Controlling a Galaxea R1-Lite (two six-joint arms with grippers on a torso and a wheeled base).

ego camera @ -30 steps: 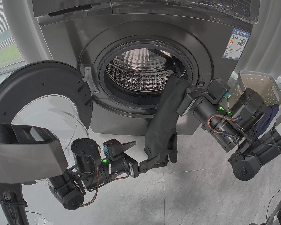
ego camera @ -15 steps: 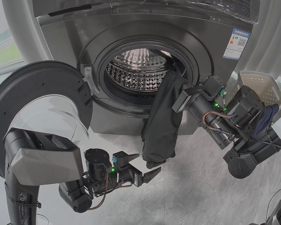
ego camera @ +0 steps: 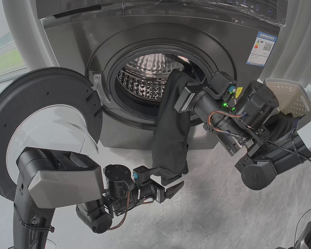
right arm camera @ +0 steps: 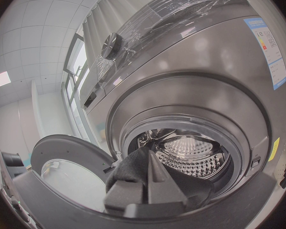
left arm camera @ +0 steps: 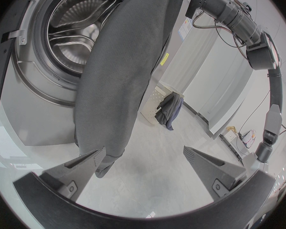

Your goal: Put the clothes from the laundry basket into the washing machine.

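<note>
My right arm stretches from the right side of the scene up and inward toward the washing machine [ego camera: 204, 35], its wrist angled at the open round mouth. My right end effector [right arm camera: 150, 166] is pressed together, pinching the top of a dark garment [ego camera: 171, 121] at the right-hand rim of the opening, just in front of the shiny perforated drum [ego camera: 145, 80]. The garment hangs straight down across the front of the machine, its lower hem near the floor [ego camera: 214, 208]. My left arm is folded low on the left, forearm pointing right, close to the floor. My left end effector [left arm camera: 143, 150] is spread wide just under the hem, one finger touching or nearly touching the cloth, the other apart from it. The machine's door [ego camera: 41, 94] stands swung open to the left. The laundry basket [ego camera: 293, 94] sits at the far right beside the machine, with more dark clothes [left arm camera: 170, 107] draped over its edge.
</note>
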